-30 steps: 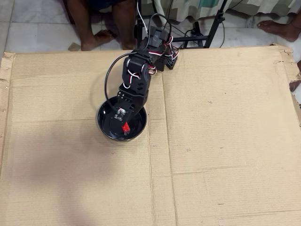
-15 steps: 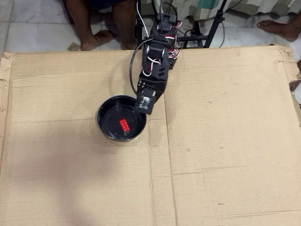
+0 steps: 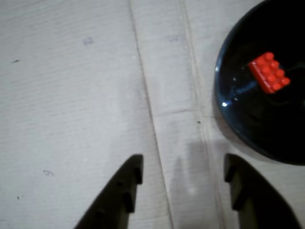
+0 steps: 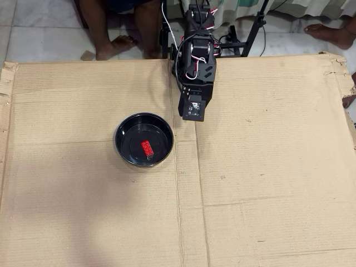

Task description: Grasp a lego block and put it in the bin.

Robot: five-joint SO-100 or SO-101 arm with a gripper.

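Note:
The red lego block (image 4: 147,148) lies flat on the bottom of the black bin (image 4: 123,146), near its middle. In the wrist view the studded lego block (image 3: 269,72) shows inside the bin (image 3: 224,121) at the upper right. My gripper (image 4: 192,115) hangs over bare cardboard, up and to the right of the bin and clear of its rim. The gripper (image 3: 183,164) stands open, with only cardboard between its two dark fingers (image 3: 125,193).
A large cardboard sheet (image 4: 267,167) covers the work area, with a fold seam (image 4: 178,211) running down past the bin. The arm's base (image 4: 196,33) sits at the far edge. A person's bare feet (image 4: 114,47) and a black stand (image 4: 245,39) are on the tiled floor beyond.
One second ago the gripper was over the bin with the red block. It has since pulled away up and to the right, leaving the block in the bin.

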